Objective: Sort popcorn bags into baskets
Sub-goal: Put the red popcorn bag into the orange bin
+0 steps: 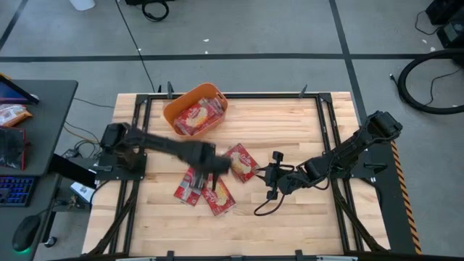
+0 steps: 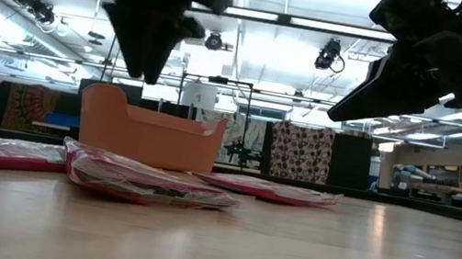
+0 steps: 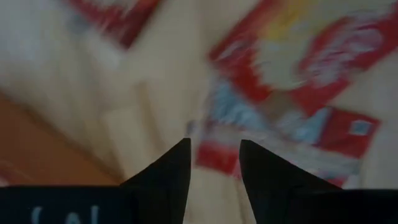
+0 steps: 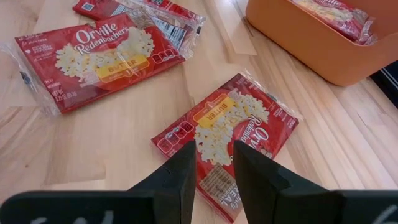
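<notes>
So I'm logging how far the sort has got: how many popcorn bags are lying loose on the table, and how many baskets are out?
popcorn bags loose on the table: 3
orange basket: 1
Total: 4, leaving out the bags already inside the basket, which overlap too much to count.

Left arm: stretched toward desk centre, left gripper (image 1: pixel 215 165) raised, jaws slightly parted, empty. Right arm: reaching inward, right gripper (image 1: pixel 270 176) jaws narrowly apart, empty.
</notes>
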Motion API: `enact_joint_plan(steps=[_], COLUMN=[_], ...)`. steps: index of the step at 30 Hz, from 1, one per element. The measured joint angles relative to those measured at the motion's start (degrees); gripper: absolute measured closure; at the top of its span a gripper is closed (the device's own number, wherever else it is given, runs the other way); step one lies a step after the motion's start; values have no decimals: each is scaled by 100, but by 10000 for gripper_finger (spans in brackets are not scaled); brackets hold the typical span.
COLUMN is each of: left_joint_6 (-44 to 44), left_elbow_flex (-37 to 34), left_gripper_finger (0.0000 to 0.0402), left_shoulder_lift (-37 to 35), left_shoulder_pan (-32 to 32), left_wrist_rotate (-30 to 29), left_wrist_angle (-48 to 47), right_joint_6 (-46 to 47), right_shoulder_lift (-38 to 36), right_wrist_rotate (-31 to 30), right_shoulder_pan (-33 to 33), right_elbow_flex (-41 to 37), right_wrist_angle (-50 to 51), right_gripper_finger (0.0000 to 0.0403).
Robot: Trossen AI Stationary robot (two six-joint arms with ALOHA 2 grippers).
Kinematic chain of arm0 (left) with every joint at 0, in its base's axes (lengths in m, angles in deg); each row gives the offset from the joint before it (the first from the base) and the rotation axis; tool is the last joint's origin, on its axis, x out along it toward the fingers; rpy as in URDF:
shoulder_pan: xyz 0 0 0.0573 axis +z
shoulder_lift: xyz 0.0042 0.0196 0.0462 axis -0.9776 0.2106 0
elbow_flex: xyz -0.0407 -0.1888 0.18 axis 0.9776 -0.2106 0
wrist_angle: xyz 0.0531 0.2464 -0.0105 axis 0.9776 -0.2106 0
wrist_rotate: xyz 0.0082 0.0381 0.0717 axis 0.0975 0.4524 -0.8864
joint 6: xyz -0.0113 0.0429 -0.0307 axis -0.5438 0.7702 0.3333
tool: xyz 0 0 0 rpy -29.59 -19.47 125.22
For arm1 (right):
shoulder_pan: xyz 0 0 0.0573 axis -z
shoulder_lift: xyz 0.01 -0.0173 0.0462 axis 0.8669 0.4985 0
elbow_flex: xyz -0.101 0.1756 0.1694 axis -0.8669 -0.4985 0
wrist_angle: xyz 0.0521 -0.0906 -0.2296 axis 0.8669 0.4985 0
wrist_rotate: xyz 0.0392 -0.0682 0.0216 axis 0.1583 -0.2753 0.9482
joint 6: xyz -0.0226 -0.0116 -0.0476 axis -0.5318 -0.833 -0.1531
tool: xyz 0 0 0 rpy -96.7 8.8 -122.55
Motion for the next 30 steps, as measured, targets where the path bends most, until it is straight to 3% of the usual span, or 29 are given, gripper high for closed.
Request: enact_joint_plan(steps=[7,12,21,30], left_joint_6=[-31,9,-11,-88], left_elbow_flex=[4,4,2,2], left_gripper_finger=[220,181,173,180], left_shoulder_lift=[237,568,1293,1746], left_shoulder_pan=[-1362,-1967,-2330,-2354], left_wrist_rotate=[-525,-785,-965,-1673], left_wrist_angle=[785,936,965,859], right_joint_6=[21,-19,-7,-2], right_shoulder_lift=[0,0,0,0], right_wrist_rotate=[0,-2,-7,-4], right_shoulder_pan=[0,0,4,4], right_elbow_flex=[0,0,0,0], right_wrist_angle=[-31,-115,-138,-149], right_gripper_finger=[292,292,292,292])
